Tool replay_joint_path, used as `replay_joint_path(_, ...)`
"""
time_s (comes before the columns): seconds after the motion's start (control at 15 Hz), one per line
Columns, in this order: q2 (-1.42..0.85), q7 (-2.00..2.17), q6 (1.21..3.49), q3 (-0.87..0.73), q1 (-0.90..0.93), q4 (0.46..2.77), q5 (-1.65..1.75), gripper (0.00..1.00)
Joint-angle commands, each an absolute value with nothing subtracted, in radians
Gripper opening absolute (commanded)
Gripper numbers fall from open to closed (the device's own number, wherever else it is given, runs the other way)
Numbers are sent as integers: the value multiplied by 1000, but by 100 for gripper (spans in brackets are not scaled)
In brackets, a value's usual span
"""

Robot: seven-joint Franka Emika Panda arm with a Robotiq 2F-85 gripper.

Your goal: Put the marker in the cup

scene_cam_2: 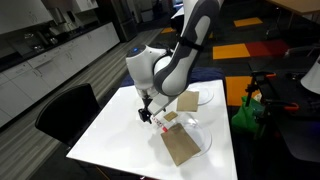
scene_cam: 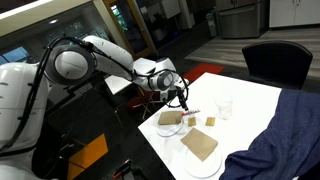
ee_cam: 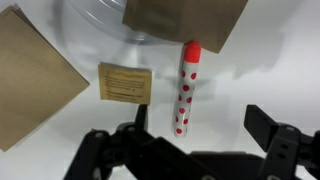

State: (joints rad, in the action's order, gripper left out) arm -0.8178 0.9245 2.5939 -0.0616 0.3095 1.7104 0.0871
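Observation:
The marker (ee_cam: 185, 88) lies flat on the white table; it is pale with red dots and a red cap at its far end. It also shows in both exterior views (scene_cam: 190, 116) (scene_cam_2: 160, 121). My gripper (ee_cam: 203, 128) is open and empty, hovering just above the marker's near end, one finger on each side of it. The gripper shows in both exterior views (scene_cam: 182, 100) (scene_cam_2: 147, 112). The cup (scene_cam: 226, 105), a small clear tumbler, stands upright further along the table, apart from the gripper. It is out of the wrist view.
Two clear glass plates (scene_cam: 163, 129) (scene_cam: 190, 160) carry brown paper napkins close to the marker. A small tan packet (ee_cam: 125, 82) lies left of the marker. A blue cloth (scene_cam: 285, 135) drapes the table's far side. A dark chair (scene_cam: 275, 60) stands beyond.

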Motion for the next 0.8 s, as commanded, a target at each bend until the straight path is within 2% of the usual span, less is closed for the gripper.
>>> replay_joint_path(0.0, -823, 875, 2601, -44, 288, 1705, 47, 88)
replay_joint_path(0.47, -875, 791, 2615, -23, 255, 1669, -3, 90)
replay_joint_path(0.73, -914, 768, 2643, -24, 251, 1642, -36, 86)
